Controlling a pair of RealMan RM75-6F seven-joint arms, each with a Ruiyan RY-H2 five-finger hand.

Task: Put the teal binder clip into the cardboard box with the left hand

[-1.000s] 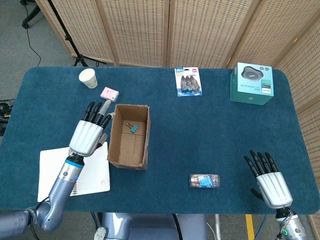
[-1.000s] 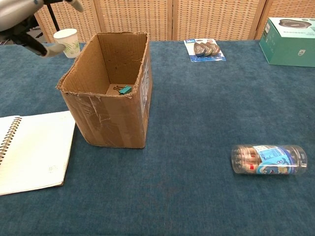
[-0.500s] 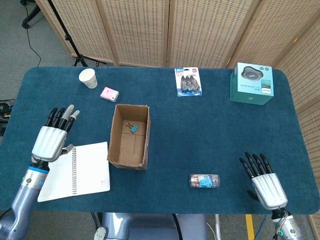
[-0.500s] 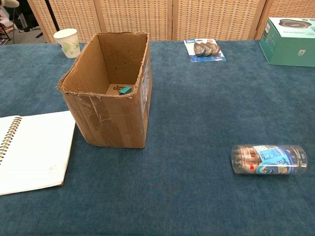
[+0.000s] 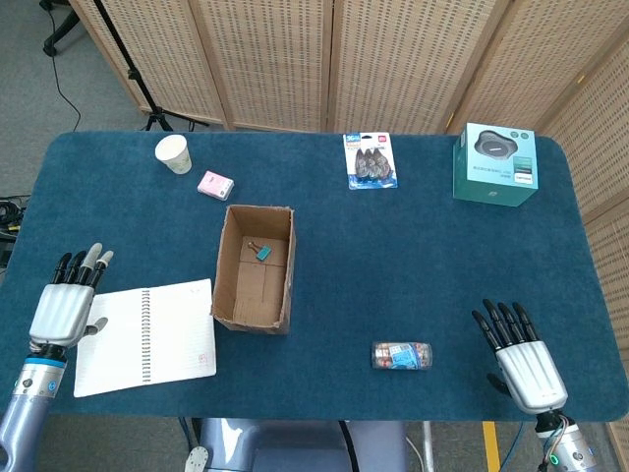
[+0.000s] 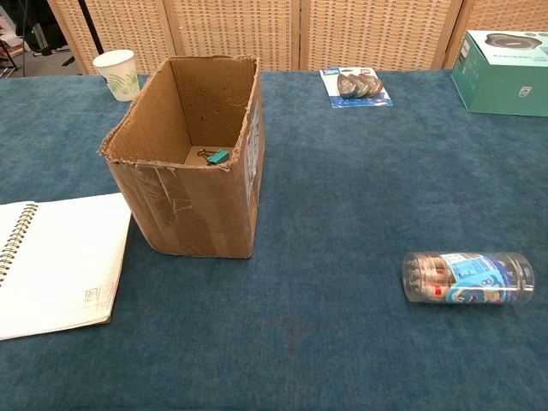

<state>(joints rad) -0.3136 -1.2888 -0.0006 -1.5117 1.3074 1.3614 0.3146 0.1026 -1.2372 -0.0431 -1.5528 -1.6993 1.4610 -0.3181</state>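
— Count, please. What lies on the table [image 5: 413,246]?

— One cardboard box [image 5: 256,267], open-topped, off to the right of my left hand [image 5: 63,313]. One teal binder clip [image 5: 263,253], lying on the box floor toward its far end; the chest view shows it there too [image 6: 217,157]. One spiral notebook [image 5: 147,337], open, just to the right of my left hand. One paper cup [image 5: 174,153] and one small pink packet [image 5: 215,185], both well beyond my left hand. One blister pack [image 5: 371,160] and one teal carton [image 5: 496,164] at the far edge. One clear tube [image 5: 401,356] lying on its side, near my right hand [image 5: 526,362], to its left.

— And the hands themselves?

— Two. My left hand holds nothing; its fingers are stretched out and slightly apart, palm down at the table's left margin. My right hand is likewise empty, fingers spread, at the near right corner. Neither shows in the chest view.

— Differences from the earlier pictures?

— A second ago my left hand hung at the box's left wall. Half a second ago it was further left, above the notebook. Now it has drawn back again, nearer me and close to the table's edge. The clip, box and the rest have kept their places; my right hand has barely shifted.
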